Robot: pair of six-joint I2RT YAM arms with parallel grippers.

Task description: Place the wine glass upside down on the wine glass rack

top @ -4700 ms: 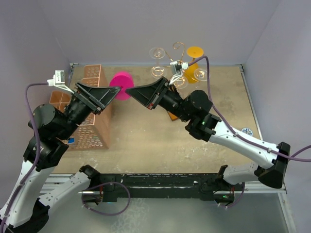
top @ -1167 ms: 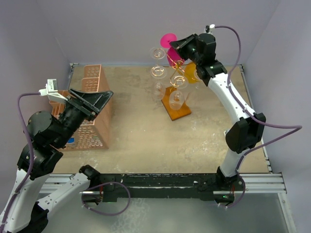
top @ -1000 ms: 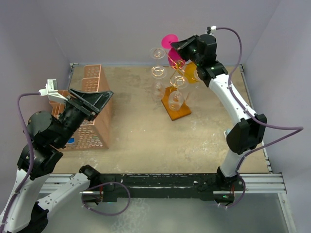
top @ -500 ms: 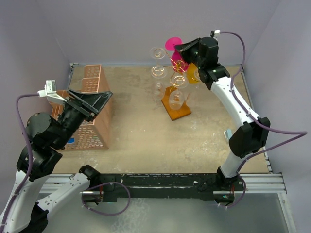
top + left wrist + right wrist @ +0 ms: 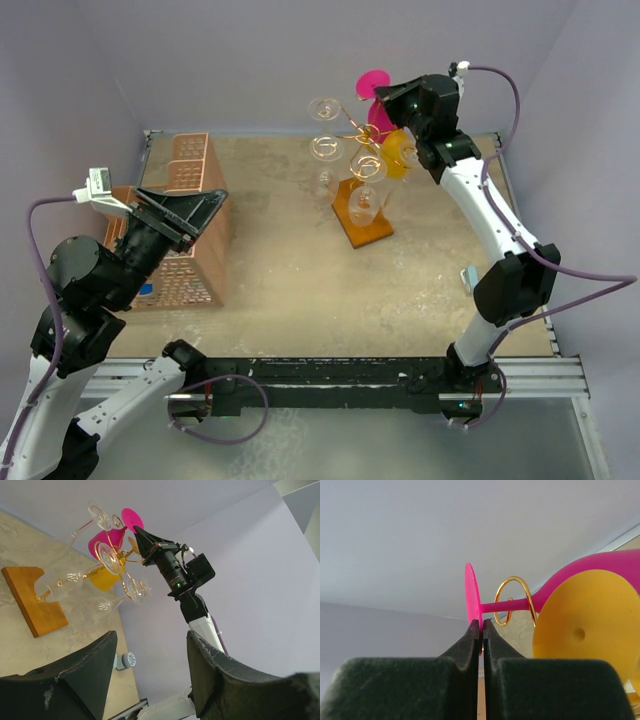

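The wine glass (image 5: 371, 82) is pink and hangs upside down at the top of the wine glass rack (image 5: 364, 226), a gold wire stand on an orange-brown base. My right gripper (image 5: 392, 99) is shut on the rim of its round foot (image 5: 471, 594). The stem runs through a gold scroll loop (image 5: 519, 600). In the left wrist view the pink bowl (image 5: 101, 541) hangs among the scrolls. My left gripper (image 5: 203, 212) stands open and empty over the crate, far left of the rack (image 5: 33, 601).
A yellow glass (image 5: 400, 156) and several clear glasses (image 5: 326, 147) hang on the rack. An orange lattice crate (image 5: 190, 262) stands at the left. A small blue-and-white cap (image 5: 467, 276) lies at the right. The purple back wall is close behind the rack.
My right gripper has carried the pink glass rightward across the top of the rack. The left arm has drawn back slightly, its jaws still open.
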